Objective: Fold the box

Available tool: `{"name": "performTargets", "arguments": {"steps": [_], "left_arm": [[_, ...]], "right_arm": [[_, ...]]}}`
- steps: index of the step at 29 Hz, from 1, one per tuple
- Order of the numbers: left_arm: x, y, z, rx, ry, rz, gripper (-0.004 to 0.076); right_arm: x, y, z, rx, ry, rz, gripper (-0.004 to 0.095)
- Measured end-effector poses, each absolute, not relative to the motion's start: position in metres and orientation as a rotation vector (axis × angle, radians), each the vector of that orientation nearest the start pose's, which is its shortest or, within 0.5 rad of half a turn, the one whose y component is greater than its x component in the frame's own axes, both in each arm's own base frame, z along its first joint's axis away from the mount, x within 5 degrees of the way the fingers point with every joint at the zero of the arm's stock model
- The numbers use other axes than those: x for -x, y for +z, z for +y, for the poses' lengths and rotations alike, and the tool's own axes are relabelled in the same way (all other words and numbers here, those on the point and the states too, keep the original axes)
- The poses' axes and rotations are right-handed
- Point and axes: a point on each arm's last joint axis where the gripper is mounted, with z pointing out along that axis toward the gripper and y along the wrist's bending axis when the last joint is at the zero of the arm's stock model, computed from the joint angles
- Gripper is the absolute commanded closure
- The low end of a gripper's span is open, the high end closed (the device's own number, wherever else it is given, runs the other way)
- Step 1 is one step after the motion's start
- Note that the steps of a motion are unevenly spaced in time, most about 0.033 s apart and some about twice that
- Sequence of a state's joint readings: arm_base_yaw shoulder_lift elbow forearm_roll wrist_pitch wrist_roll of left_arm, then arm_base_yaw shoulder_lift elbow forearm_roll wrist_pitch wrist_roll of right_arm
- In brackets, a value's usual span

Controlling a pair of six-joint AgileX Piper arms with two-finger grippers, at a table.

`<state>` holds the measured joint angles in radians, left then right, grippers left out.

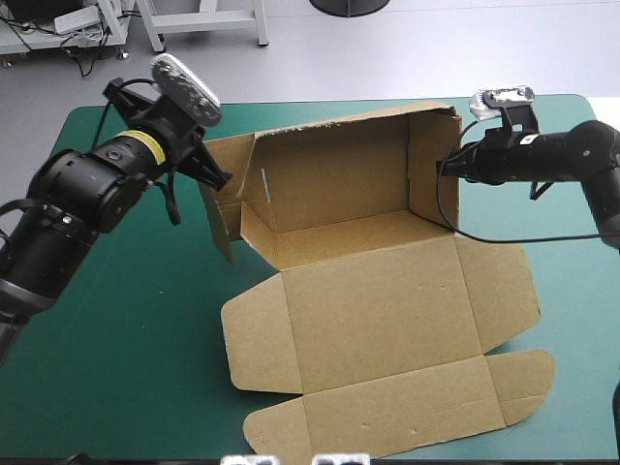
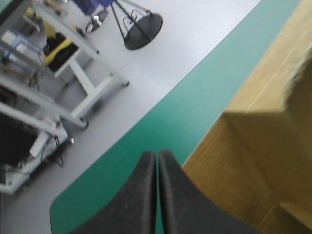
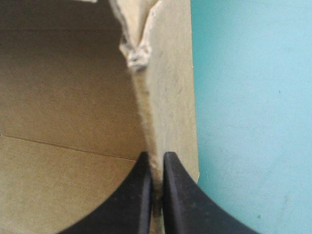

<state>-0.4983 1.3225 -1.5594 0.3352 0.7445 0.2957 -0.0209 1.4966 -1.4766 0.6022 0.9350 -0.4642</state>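
Two claws are at the box [image 1: 378,291], one at each end. You will find the box near the middle of the table [image 1: 116,368], on the teal-green cover. It stands as an open tray. The back wall [image 1: 329,170] and the right end wall [image 1: 431,165] are upright. The lid lies flat toward the near edge of the table, with its rounded tabs spread out.

Right claw [image 1: 448,165]: it reaches in from the right and meets the right end wall. In the right wrist view the black fingers [image 3: 141,195] are all but closed, with the edge of the brown board pinched between them. The inside of the tray lies to one side of this edge and the bare cover to the other. Ahead of the claw the board edge looks ragged.

Left claw [image 1: 221,179]: in the left wrist view its fingers [image 2: 144,195] meet in one pointed arch with nothing between them, and brown board lies just beside them. In the high view the tip sits at the left end of the tray. There a flap [image 1: 221,228] leans outward and is not upright. The tip appears to touch this board, but you cannot confirm contact from these views.
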Motion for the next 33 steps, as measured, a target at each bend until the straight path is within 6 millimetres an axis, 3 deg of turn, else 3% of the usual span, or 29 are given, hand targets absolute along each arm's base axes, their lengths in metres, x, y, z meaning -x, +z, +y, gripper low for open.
{"name": "performTargets", "arguments": {"steps": [3,7,12,17,20,29,33], "left_arm": [[-0.266,0.468,-0.088,-0.726,0.236,1.883,0.0728],[-0.272,0.459,-0.046,-0.582,0.185,2.046,0.0727],[-0.270,0.451,-0.004,-0.427,0.055,2.191,0.0727],[-0.262,0.447,0.027,-0.280,-0.057,2.277,0.0727],[-0.257,0.445,0.039,-0.232,-0.117,2.306,0.0727],[-0.255,0.445,0.041,-0.224,-0.147,2.312,0.0727],[-0.255,0.445,0.041,-0.225,-0.152,2.310,0.0727]], "right_arm": [[-0.340,0.397,0.035,0.276,0.538,2.334,0.0906],[-0.366,0.389,0.037,0.255,0.608,2.467,0.0906],[-0.402,0.366,0.039,0.170,0.626,2.565,0.0906],[-0.419,0.339,0.050,0.147,0.568,2.656,0.0907],[-0.430,0.322,0.058,0.144,0.550,2.678,0.0906],[-0.443,0.309,0.079,0.280,0.402,2.631,0.0906],[-0.449,0.300,0.083,0.326,0.314,2.628,0.0823]]}}
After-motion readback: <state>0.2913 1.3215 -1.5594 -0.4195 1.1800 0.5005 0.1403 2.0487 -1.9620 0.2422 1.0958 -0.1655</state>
